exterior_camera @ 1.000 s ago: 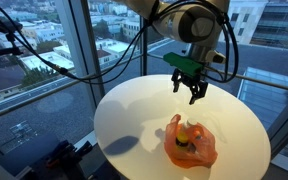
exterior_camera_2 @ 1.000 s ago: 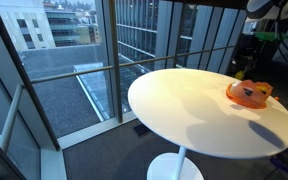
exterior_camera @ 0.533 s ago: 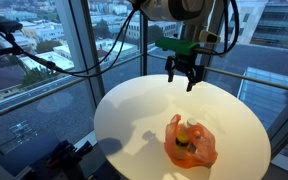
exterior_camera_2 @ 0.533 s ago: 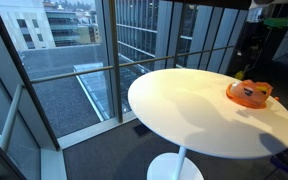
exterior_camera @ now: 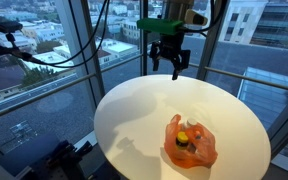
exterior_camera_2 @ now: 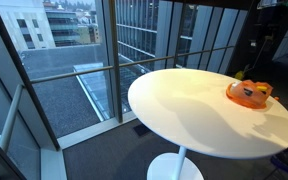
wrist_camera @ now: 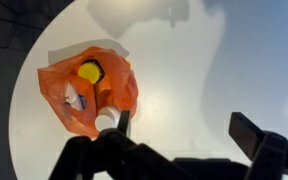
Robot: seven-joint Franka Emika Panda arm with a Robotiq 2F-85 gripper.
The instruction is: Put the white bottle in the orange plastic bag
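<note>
The orange plastic bag (exterior_camera: 191, 144) lies on the round white table (exterior_camera: 134, 110), near its front right side; it also shows in an exterior view (exterior_camera_2: 249, 94) and in the wrist view (wrist_camera: 84, 92). A dark bottle with a yellow cap (exterior_camera: 192, 130) sits inside the bag, the yellow cap (wrist_camera: 89, 72) plain from above. My gripper (exterior_camera: 168, 66) hangs open and empty high above the middle of the table, well away from the bag. In the wrist view its fingers (wrist_camera: 184, 135) are spread with bare tabletop between them.
The table stands beside tall windows with a railing and city buildings outside. Black cables (exterior_camera: 44, 60) hang at the left. The table's pedestal base (exterior_camera_2: 174, 165) stands on the dark floor.
My gripper has risen and moved to the left, away from the bag, staying open and empty. The bag and bottle have not moved.
</note>
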